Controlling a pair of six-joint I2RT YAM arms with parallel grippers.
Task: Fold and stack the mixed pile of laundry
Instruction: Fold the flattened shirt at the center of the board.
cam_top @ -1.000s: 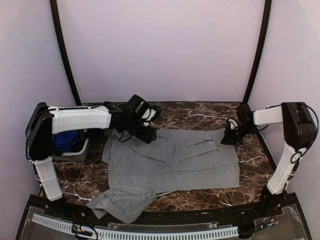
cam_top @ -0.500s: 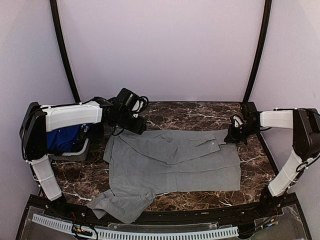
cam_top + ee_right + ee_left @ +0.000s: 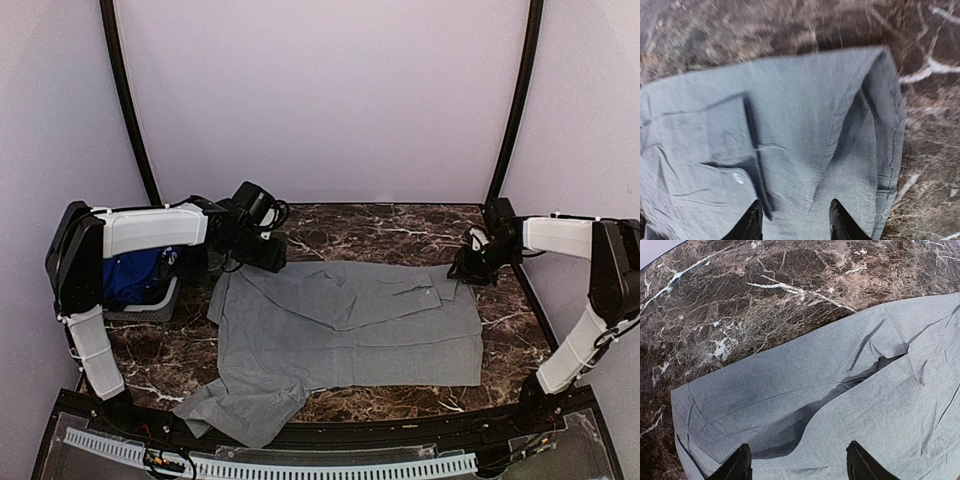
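Across the middle of the worktop [image 3: 380, 225] the grey shirt [image 3: 350, 320] lies spread out flat, and one sleeve [image 3: 240, 408] reaches over the near edge at the left. At the far left corner of the shirt the left fingers [image 3: 270, 256] hover just above the cloth, spread apart, with nothing in them. At the far right corner the right fingers [image 3: 466, 268] are also parted, less wide I think, and I see no cloth between them.

To my eye both arms stand at these two far corners because the shirt must lie smooth and square before a fold. Bare marble shows beyond the far hem and in a narrow strip at the right, so there is room to move there. The overhanging sleeve probably should be brought up first. Blue cloth [image 3: 135, 280] sits in the small basket [image 3: 150, 310] beside the left arm, apart from the shirt.
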